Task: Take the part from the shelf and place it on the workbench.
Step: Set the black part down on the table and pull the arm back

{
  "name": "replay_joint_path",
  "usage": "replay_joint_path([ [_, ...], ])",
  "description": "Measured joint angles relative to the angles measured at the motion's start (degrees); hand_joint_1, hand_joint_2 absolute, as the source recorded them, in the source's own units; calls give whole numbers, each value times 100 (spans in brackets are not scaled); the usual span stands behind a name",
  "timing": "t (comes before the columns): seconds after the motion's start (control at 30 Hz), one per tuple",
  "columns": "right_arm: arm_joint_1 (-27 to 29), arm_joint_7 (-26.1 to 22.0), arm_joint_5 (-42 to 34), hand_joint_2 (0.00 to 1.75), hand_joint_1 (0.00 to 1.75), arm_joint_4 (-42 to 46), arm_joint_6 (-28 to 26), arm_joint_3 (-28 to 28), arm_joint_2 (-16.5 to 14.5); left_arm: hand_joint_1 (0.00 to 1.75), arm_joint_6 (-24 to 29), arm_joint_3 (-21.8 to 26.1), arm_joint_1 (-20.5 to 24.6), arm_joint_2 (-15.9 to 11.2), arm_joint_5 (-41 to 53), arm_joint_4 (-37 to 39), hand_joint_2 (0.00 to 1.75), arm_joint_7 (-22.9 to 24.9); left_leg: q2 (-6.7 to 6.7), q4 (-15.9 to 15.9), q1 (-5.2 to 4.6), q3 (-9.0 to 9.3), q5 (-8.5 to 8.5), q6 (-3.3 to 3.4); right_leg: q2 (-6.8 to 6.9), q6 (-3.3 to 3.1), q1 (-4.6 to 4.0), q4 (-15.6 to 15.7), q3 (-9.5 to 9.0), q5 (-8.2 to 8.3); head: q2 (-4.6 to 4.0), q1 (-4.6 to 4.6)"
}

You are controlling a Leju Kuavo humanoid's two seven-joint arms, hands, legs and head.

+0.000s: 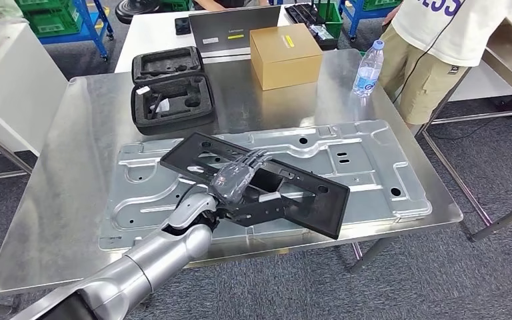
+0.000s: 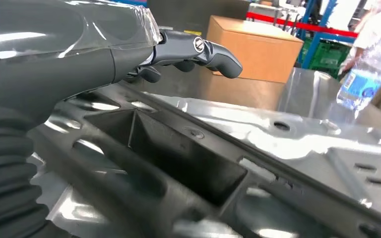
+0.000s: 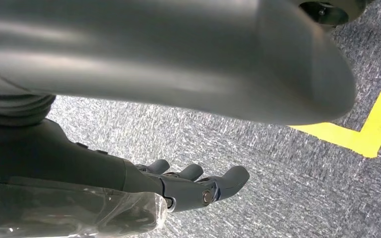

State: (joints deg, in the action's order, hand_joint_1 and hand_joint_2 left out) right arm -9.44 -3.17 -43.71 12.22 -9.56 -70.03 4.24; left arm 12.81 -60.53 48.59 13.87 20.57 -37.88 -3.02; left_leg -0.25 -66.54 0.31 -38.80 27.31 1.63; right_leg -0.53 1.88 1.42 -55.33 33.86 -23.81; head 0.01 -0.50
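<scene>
Left robot hand [image 1: 239, 175] moves spread over black part [image 1: 307, 193], nothing pinched; part lies flat across metal panel [image 1: 373, 160] on surface [image 1: 73, 167], not yet picked up, likely reach-and-grasp stage. Right robot hand [image 3: 193, 186] hangs above floor, loosely spread, holding nothing.

Steel counter [image 1: 53, 200] on thin metal legs, sheen from overhead light. Grey speckled carpet [image 1: 493, 267] all round, yellow tape corner [image 3: 372, 134] on it. Beyond the far edge: white table [image 1: 153, 33], blue trolley frames [image 1: 97, 23] with green crates [image 1: 53, 17]. White cabinet [image 1: 13, 87] off to the left. Person [image 1: 440, 47] standing far right.
</scene>
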Motion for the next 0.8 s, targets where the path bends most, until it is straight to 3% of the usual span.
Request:
replay_joint_path([
  [0.07,0,0,1,0,0,0,-11,0,-4,0,79,107,4,39,-220,8,0,-86,-1,802,-12,393,-282,40,-1,34,-18,-3,-11,-13,0,-1],
  [0.1,3,-1,1,0,0,0,-19,0,-4,0,123,140,2,53,-352,8,0,-138,-5,1004,-24,494,-332,61,-1,61,-29,-3,-13,-16,0,-1],
  [0.23,35,-19,-1,0,0,0,-49,0,-3,0,164,199,-7,70,-825,-70,0,-291,-19,1101,-40,545,-368,181,6,186,-6,-39,-6,-65,1,-4],
  [0.3,50,-37,-1,0,0,0,-56,0,-4,0,167,223,-9,71,-950,-175,0,-326,-15,1127,-14,564,-389,240,16,226,-1,-504,193,-352,-1,-20],
  [0.37,69,-58,-7,0,0,0,-60,0,-6,0,217,232,-37,64,-1047,-293,0,-368,-14,1125,-19,566,-384,268,19,250,-4,-1332,569,-732,-1,-33],
  [0.4,83,-68,-12,0,0,0,-61,0,-6,0,264,232,-59,55,-1095,-374,0,-377,-16,1124,-21,567,-381,273,19,259,-4,-1628,709,-821,-1,-33],
  [0.43,97,-79,-15,0,0,0,-63,0,-6,0,318,233,-76,44,-1143,-470,0,-368,-22,1123,-21,571,-379,276,19,266,-2,-1715,750,-803,-1,-34],
  [0.47,109,-89,-18,0,0,0,-65,1,-5,0,371,233,-85,31,-1186,-573,0,-345,-31,1122,-18,578,-376,275,20,270,4,-1565,674,-679,-1,-34],
  [0.53,122,-102,-21,0,0,0,-75,4,-1,0,448,235,-81,2,-1266,-786,0,-294,-51,1115,-12,596,-360,254,20,271,22,-794,282,-299,-1,-35],
  [0.6,128,-113,-42,0,0,0,-93,11,3,0,526,237,-77,-44,-1373,-1043,0,-278,-61,1079,-36,584,-335,202,17,244,17,-163,-29,-96,-1,-30],
  [0.73,169,-172,-121,0,0,0,-141,24,-13,0,624,237,-119,-173,-1641,-1627,0,-283,-59,1014,-43,532,-282,96,14,145,6,-21,-70,-76,0,-19],
  [0.8,191,-201,-154,0,0,0,-155,45,-26,0,606,237,-175,-272,-1806,-1979,0,-283,-47,613,-20,357,-25,22,22,84,26,-6,-70,-61,0,-10],
])
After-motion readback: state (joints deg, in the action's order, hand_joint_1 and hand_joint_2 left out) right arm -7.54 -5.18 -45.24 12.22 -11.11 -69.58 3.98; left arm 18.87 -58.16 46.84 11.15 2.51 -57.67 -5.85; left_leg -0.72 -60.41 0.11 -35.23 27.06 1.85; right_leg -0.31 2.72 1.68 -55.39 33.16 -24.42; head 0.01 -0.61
